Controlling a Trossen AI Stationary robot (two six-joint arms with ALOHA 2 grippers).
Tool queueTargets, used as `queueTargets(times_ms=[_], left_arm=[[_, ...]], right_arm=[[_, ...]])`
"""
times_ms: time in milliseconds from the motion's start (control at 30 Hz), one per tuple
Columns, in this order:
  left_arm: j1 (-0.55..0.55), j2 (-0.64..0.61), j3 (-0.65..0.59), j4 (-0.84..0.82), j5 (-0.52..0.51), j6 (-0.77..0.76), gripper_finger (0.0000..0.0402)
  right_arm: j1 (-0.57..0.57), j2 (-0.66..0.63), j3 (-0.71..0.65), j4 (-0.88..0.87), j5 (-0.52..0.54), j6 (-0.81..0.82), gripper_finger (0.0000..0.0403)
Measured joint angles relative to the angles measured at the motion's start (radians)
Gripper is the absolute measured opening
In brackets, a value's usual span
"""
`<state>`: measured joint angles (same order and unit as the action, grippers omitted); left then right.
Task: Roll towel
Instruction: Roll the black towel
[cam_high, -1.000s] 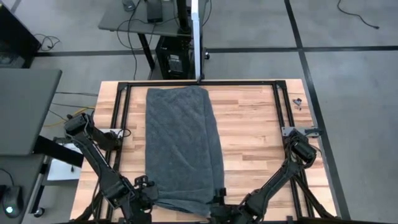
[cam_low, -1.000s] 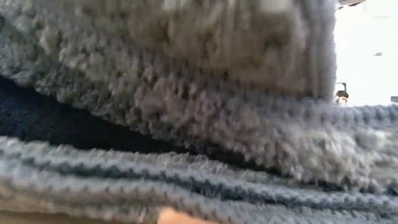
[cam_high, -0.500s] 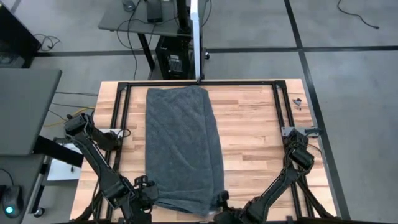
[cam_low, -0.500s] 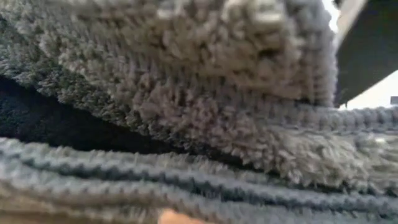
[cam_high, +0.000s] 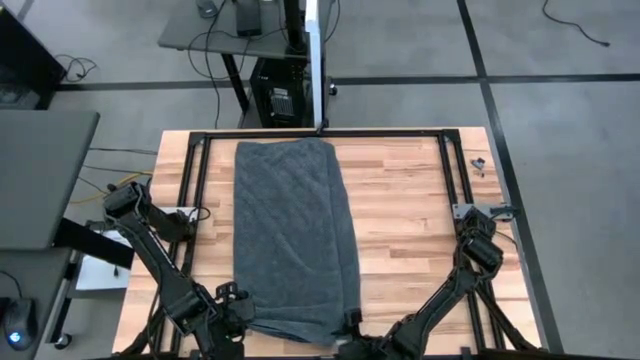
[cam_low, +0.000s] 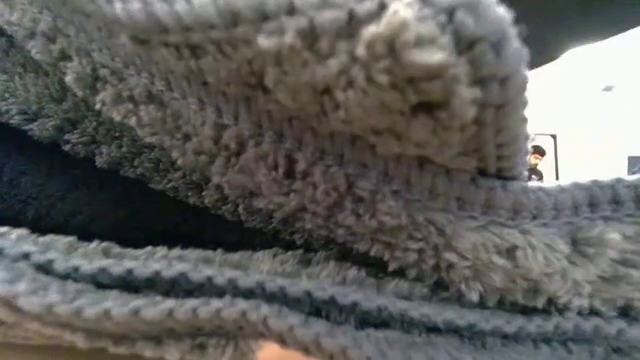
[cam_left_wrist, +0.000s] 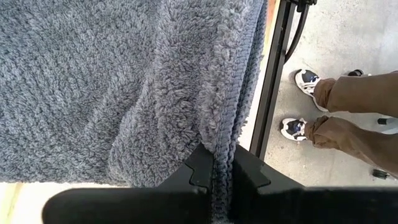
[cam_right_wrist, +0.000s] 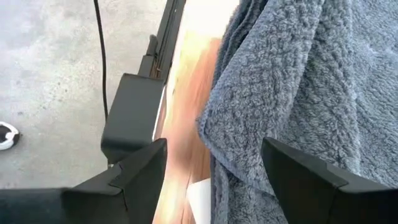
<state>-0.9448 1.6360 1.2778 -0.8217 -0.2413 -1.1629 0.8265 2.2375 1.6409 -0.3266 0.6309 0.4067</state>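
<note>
Left gripper: The left gripper (cam_left_wrist: 221, 177) is at the lower left of the high view, at the near corner of the towel (cam_high: 293, 235). Its two fingers are pinched together on the towel's edge. In the left wrist view the thick hem runs down right between them. It holds tight, I think, so this corner can be lifted and turned over to start the roll.

Towel: The towel is a long dark grey strip in the middle of the high view. It lies on the wooden table (cam_high: 410, 215), with its near end held up off it. It is laid out long like this, I think, so it can be rolled from the near end to the far end. In the low view the fluffy cloth fills almost the whole picture, so the near end sits right in front of that camera.

Right gripper: The right gripper (cam_right_wrist: 214, 177) is at the bottom of the high view, just right of the middle, at the towel's other near corner. Its fingers stand wide apart. The towel's corner hangs between them, but they are not squeezing it. I think it wants to grab this corner too, so both corners can go up together.

Person: A person's shoes and brown trouser legs (cam_left_wrist: 336, 109) show at the right of the left wrist view, on the floor beside the table.
</note>
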Motion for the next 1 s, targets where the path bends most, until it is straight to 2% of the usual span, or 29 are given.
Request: queueTargets(times_ms=[267,400,533,733,767,1000], left_arm=[[0.0,0.0,0.0,-0.001,0.0,0.017,0.0011],[-0.002,0.0,0.0,0.0,0.0,0.014,0.0011],[-0.007,0.0,0.0,0.0,0.0,0.006,0.0011],[-0.01,0.0,0.0,-0.003,0.0,0.004,0.0011],[-0.01,0.0,0.0,-0.004,0.0,0.004,0.0011],[-0.01,0.0,0.0,-0.006,0.031,-0.003,0.0011]], right_arm=[[-0.038,0.02,0.0,0.024,-0.003,0.003,0.0253],[-0.051,0.022,0.0,0.023,-0.007,0.004,0.0235],[-0.051,0.022,0.0,0.021,-0.043,0.007,0.018],[-0.032,0.021,0.0,0.006,-0.112,0.012,0.0031],[-0.028,0.017,0.0,-0.004,-0.112,0.011,0.0017],[-0.007,-0.017,0.0,-0.166,-0.111,0.12,0.0001]])
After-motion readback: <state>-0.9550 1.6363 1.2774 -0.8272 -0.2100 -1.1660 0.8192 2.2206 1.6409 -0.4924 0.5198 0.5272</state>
